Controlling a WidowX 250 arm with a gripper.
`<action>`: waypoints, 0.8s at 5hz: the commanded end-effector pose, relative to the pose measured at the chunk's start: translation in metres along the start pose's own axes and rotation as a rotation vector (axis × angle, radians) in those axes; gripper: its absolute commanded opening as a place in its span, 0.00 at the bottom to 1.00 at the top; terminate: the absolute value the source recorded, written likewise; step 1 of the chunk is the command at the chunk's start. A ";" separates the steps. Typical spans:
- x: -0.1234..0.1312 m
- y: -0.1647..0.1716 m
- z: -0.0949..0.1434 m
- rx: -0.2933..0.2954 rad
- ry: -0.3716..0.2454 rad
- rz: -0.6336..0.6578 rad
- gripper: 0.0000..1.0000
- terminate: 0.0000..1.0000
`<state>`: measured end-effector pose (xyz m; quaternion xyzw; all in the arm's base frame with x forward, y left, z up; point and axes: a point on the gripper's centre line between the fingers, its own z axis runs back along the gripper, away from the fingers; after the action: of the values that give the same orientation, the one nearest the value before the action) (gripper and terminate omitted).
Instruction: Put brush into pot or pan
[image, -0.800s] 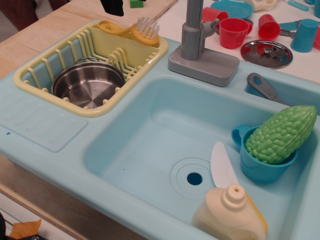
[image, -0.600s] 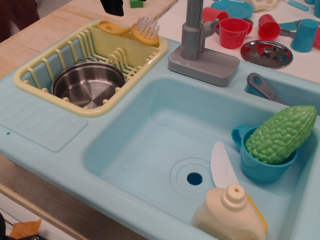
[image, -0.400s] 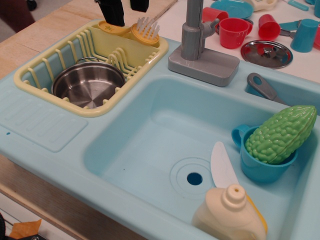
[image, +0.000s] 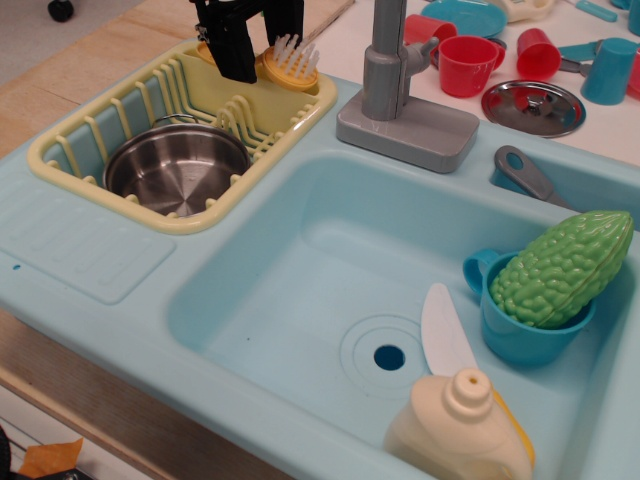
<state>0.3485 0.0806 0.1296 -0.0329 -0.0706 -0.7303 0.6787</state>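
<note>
The brush lies at the far end of the yellow rack, bristles up, outside the pot. Nearest the camera, a cream bottle and a white blade occupy the sink, with a green gourd in a blue cup. The pot sits in the rack's near section. The gripper is spread open above the brush handle, one finger just left of the head.

Glossy steel pot, plastic brush
</note>
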 end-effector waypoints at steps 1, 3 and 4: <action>-0.005 0.003 0.011 0.043 0.000 0.014 1.00 0.00; -0.003 0.006 0.012 0.035 -0.002 0.017 0.00 0.00; -0.003 0.007 0.016 0.013 -0.011 0.024 0.00 0.00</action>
<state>0.3490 0.0842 0.1339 -0.0567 -0.0565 -0.7143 0.6953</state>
